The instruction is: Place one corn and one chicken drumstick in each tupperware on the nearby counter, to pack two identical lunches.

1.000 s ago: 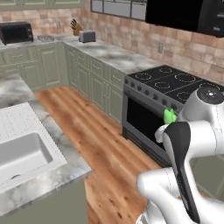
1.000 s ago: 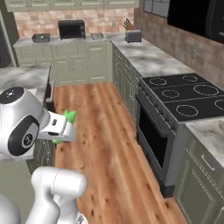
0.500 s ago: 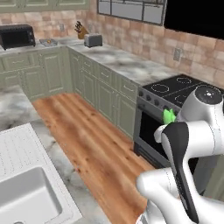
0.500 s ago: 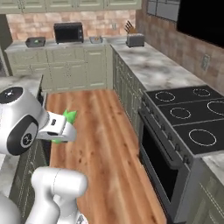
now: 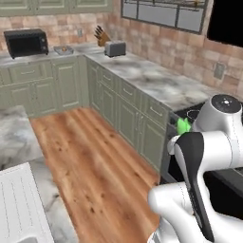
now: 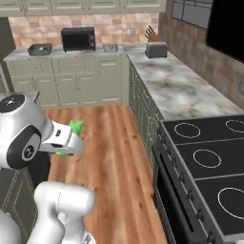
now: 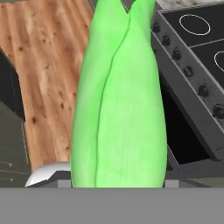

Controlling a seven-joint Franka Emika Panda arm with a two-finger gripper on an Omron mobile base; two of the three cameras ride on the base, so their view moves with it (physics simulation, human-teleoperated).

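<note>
My gripper [image 6: 66, 139] is shut on a bright-green corn [image 7: 118, 100], held in the air above the wooden floor. The corn's leafy tip [image 6: 75, 127] sticks out past the hand, and it also pokes out beside the arm's white shoulder [image 5: 183, 125]. On the far counter [image 6: 95, 51], one grey tupperware [image 6: 39, 49] sits left of the microwave with something green in it. A second tupperware [image 6: 110, 47] lies right of the microwave [image 5: 63, 49]. I cannot make out a chicken drumstick at this distance.
A black stove [image 6: 209, 162] is close on the right, its oven front [image 7: 183, 131] beside the hand. A black microwave [image 5: 26, 42], toaster [image 5: 114, 48] and knife block [image 5: 100, 34] stand on the counters. The marbled island [image 5: 14, 142] lies left. Wooden floor [image 5: 90, 156] runs between.
The whole picture has shifted as the base drives: the stove slides off to the right and the far counter with the microwave comes nearer. The corn stays in the gripper.
</note>
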